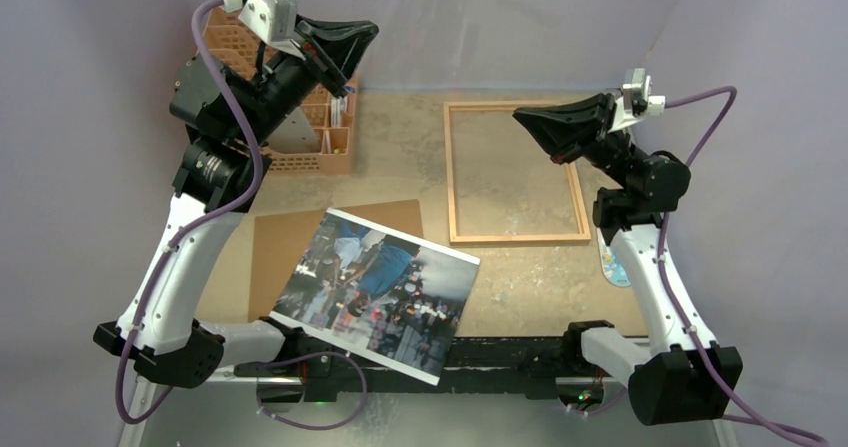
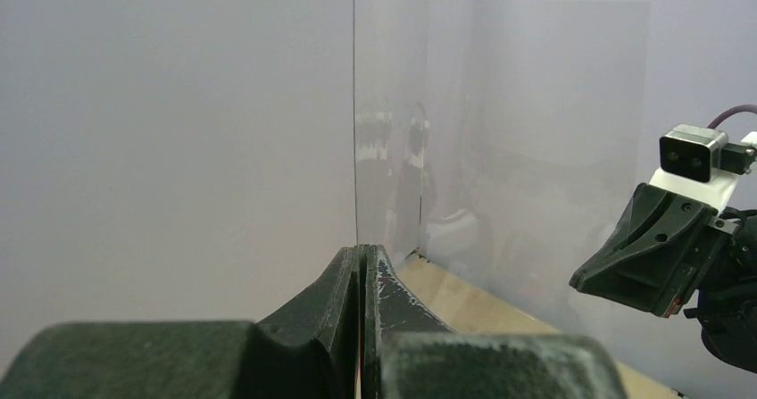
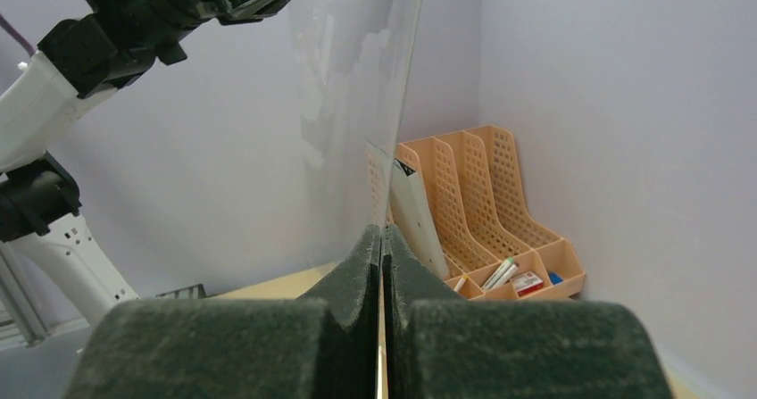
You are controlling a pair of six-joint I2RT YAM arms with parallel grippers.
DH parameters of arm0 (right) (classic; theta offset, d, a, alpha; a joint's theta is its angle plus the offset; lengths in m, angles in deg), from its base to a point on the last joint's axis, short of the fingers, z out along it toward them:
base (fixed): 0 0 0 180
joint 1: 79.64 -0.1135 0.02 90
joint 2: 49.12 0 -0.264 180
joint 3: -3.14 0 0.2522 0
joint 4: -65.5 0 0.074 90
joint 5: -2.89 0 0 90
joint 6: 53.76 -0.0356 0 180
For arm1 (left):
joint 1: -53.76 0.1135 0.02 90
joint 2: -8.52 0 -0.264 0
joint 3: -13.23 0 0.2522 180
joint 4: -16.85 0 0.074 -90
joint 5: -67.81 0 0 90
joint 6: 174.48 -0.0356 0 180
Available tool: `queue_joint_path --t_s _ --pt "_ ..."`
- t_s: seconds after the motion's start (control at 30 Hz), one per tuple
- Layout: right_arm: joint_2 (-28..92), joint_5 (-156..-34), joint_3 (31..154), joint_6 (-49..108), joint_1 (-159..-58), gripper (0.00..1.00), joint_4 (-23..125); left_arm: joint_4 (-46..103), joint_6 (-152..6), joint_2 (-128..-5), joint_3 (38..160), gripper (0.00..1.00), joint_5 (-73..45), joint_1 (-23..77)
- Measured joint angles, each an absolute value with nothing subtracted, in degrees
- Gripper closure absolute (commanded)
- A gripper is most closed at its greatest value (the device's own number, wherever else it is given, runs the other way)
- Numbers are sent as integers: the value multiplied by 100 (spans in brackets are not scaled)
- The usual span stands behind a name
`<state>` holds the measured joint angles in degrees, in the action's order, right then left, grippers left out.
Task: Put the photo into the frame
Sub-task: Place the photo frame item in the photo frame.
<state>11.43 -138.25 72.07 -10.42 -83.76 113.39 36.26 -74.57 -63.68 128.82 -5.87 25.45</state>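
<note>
left gripper (image 2: pixel 361 254): clamps clear pane (image 2: pixel 500 131) | right gripper (image 3: pixel 382 236): likewise, seemingly | rack (image 3: pixel 500 194) labels unreadable

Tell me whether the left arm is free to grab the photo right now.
Probably not: the left gripper is clamped on the clear pane, shared with the right gripper. The photo itself lies uncovered.

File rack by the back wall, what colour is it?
The file rack is light orange with gridded holes; clearest in the right wrist view.

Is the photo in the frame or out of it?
Out. The photo lies tilted on the table, partly over a brown panel, apart from the frame.
</note>
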Motion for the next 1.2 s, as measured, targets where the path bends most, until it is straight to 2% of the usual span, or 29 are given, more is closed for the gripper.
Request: queue_joint_path --t_s 0.23,0.3,0.33,0.5,0.83,1.1,1.2 --pt "1215 -13700 7315 -860 -8374 100 10439 3497 -7501 -6161 12451 29 -648 2545" --pt "1292 -13621 7422 -718 -8376 100 9990 3449 -7477 -5909 11931 15 -806 2545" --pt "1338 -13589 7476 -637 -8376 100 9746 3447 -7457 -5774 11640 11 -922 2545" --pt "1543 -13313 7596 -150 -8374 100 8535 3818 -7446 -5359 10613 9 -1999 2545" --pt "2232 -13173 7634 296 -8297 100 7112 4625 -7459 -5505 10488 3 -4041 2545" --pt "2717 -12585 8392 268 -8057 100 6174 4234 -7459 -5791 10034 2 -3560 2547" --pt "2986 -12443 8781 320 -7987 100 5901 3882 -7273 -6165 9730 7 -3319 2547"
